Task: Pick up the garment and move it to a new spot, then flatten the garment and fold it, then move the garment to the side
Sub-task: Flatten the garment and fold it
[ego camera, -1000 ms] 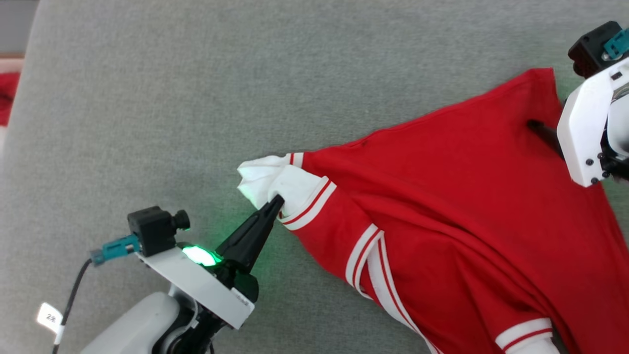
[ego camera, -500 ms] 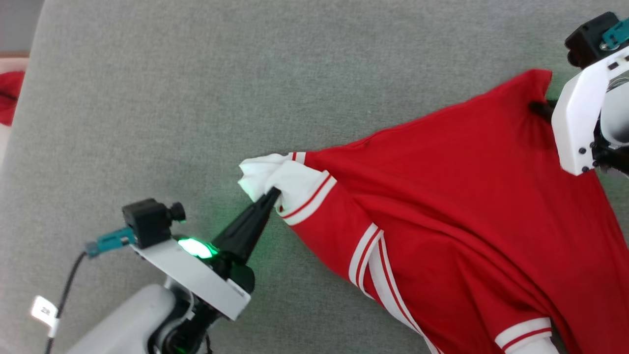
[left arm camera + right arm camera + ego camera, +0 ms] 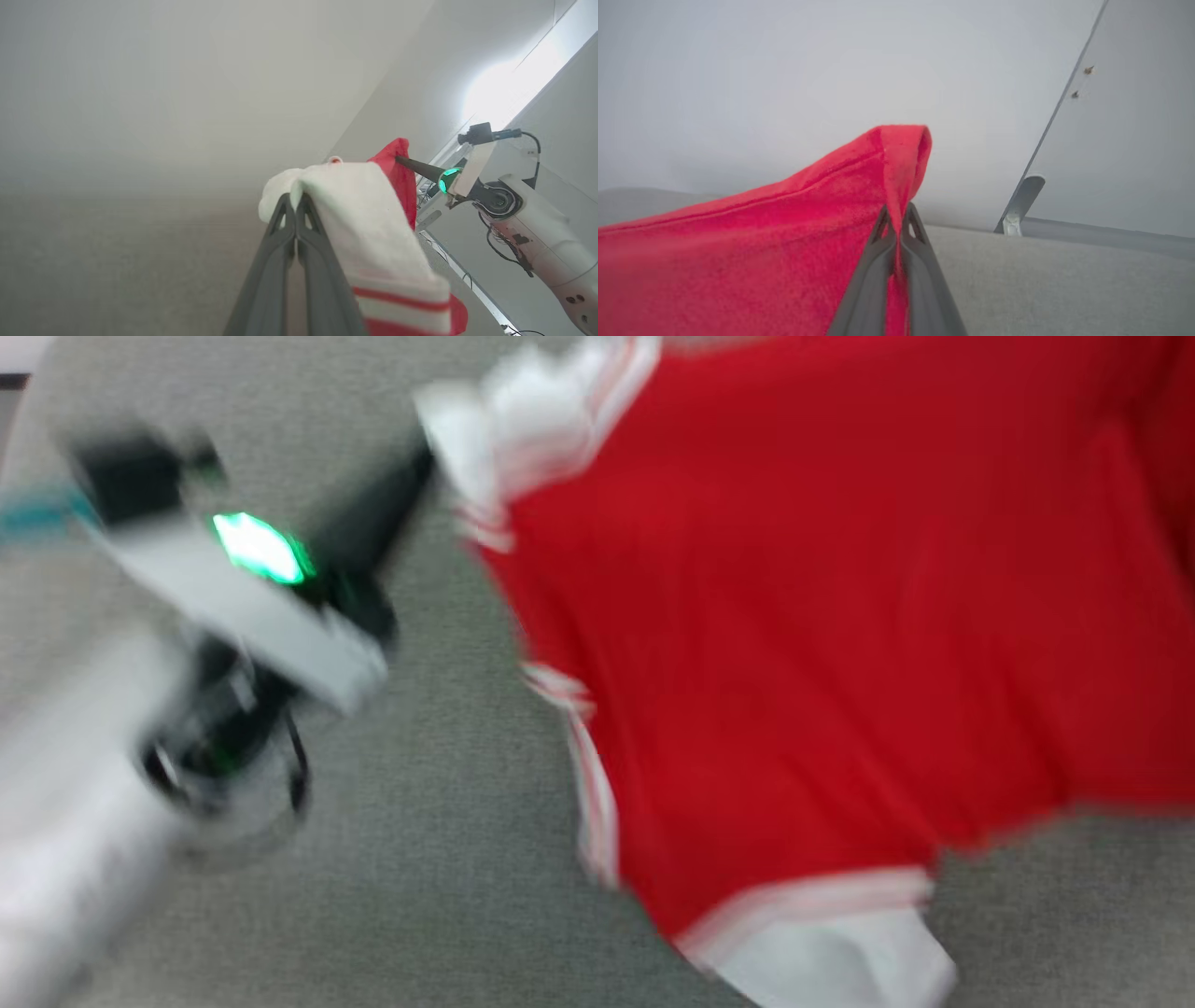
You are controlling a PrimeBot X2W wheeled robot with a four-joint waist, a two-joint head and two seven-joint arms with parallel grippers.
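Close at the left wrist, the left gripper (image 3: 295, 198) has its two dark fingers pressed together on the bunched white sleeve of the garment (image 3: 369, 233), the striped trim hanging just beside them. At the other wrist, the right gripper (image 3: 896, 212) is likewise clamped on a folded red corner, with the cloth sloping away to one side. Further out, the left wrist view shows that right gripper well apart from the left, so the shirt is strung between the two pinches. From the head, the picture is badly smeared; the red body hangs broad over the grey padded surface (image 3: 420, 896), with the second white sleeve dangling lowest. Whether any part touches the surface cannot be told. Beyond lies only a pale wall (image 3: 187, 70). The step in hand looks like the carry to a new spot. Both grips are narrow bites near an edge, so a quick swing or too wide a spread could pull a corner free and drop that side. The dangling sleeve could also catch the surface first and tuck under the body, leaving a hidden fold to undo before flattening.
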